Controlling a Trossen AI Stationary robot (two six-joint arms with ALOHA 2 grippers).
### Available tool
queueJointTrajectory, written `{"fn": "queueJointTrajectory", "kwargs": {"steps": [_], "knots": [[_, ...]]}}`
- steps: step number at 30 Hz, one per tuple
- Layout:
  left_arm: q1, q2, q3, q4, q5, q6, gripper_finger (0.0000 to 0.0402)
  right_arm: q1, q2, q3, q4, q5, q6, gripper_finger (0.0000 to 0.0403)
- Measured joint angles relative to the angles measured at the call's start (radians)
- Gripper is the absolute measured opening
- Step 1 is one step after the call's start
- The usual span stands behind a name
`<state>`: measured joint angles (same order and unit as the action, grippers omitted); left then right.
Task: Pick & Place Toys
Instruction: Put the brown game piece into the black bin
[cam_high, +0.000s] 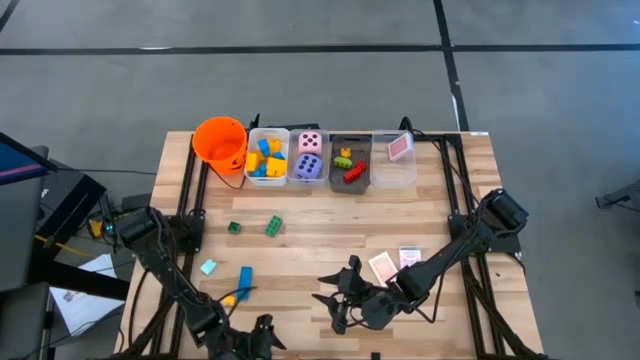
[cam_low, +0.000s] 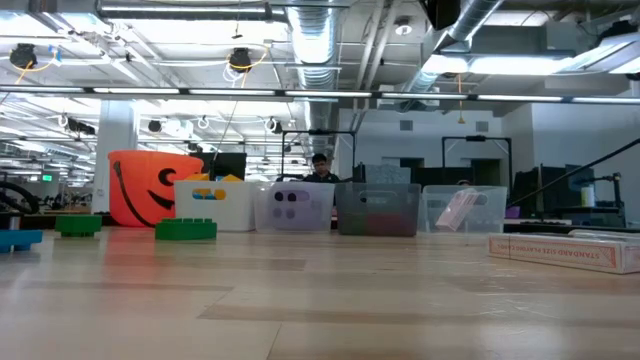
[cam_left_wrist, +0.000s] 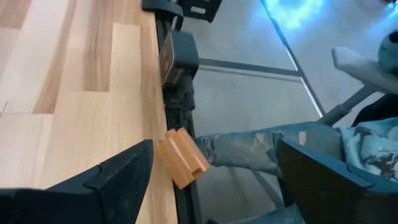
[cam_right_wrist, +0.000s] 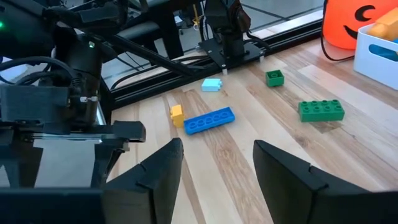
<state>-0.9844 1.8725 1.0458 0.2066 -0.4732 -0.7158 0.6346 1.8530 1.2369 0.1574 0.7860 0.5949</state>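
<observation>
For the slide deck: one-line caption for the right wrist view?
Right claw open over bare wood, facing a long blue block, small yellow block and two green blocks near the orange bucket.

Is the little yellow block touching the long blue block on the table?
Touching. In the right wrist view the yellow block sits against one end of the blue block with no wood showing between them.

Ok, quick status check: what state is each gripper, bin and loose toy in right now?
left gripper: open, empty, at the table's near edge
right gripper: open, empty, above the table
yellow block: loose, beside the blue brick
blue brick: flat on the table
long green brick: loose on the table
small green block: loose on the table
white bin: holds yellow and blue blocks
orange bucket: upright
</observation>
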Motion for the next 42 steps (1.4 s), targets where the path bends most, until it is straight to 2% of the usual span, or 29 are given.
{"fn": "queueJointTrajectory", "kwargs": {"steps": [10, 29, 42], "knots": [[0.016, 0.078, 0.006, -0.002, 0.013, 0.0, 0.0333, 0.0, 0.0, 0.0, 0.0, 0.0, 0.0, 0.0193], [0.037, 0.152, 0.022, 0.025, 0.027, -0.027, 0.0333, 0.0, 0.0, 0.0, -0.007, -0.001, 0.0, 0.0193], [0.038, 0.156, 0.022, 0.048, 0.025, -0.03, 0.0333, 0.0, 0.0, 0.0, -0.007, -0.001, 0.0, 0.0193]]}}
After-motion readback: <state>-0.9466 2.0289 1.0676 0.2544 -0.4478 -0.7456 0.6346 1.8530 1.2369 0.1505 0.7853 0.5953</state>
